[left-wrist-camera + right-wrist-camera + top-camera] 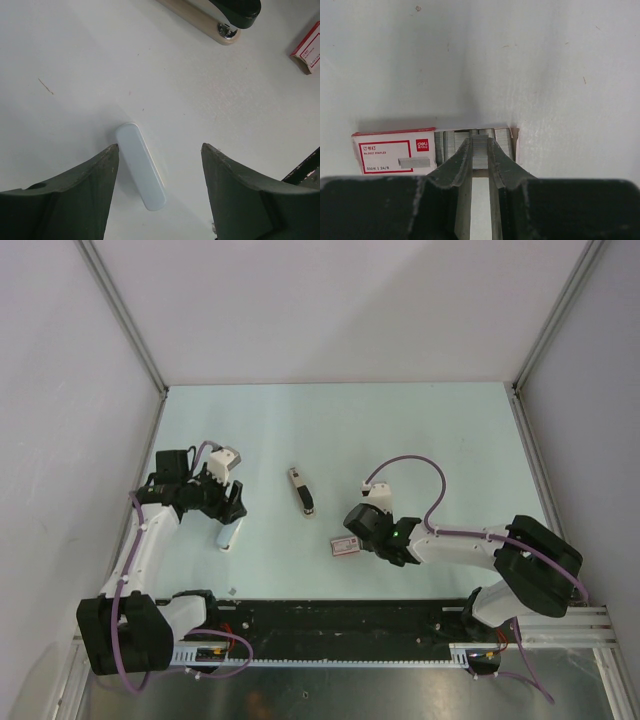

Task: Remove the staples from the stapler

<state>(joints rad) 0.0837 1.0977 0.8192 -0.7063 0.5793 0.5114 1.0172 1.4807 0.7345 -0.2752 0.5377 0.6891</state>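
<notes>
right claw (480, 141) pinches staples (480, 155) in box (385, 150); left claw (160, 147) gapes over white bar (140, 165).

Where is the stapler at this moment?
In the top view the stapler lies untouched in the middle, between both arms; the red-and-white staple box sits to its near right, by the right gripper.

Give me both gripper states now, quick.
Left gripper: open, holding nothing; a white bar lies on the table under the jaws.
Right gripper: closed on the staples, at the open box.
</notes>
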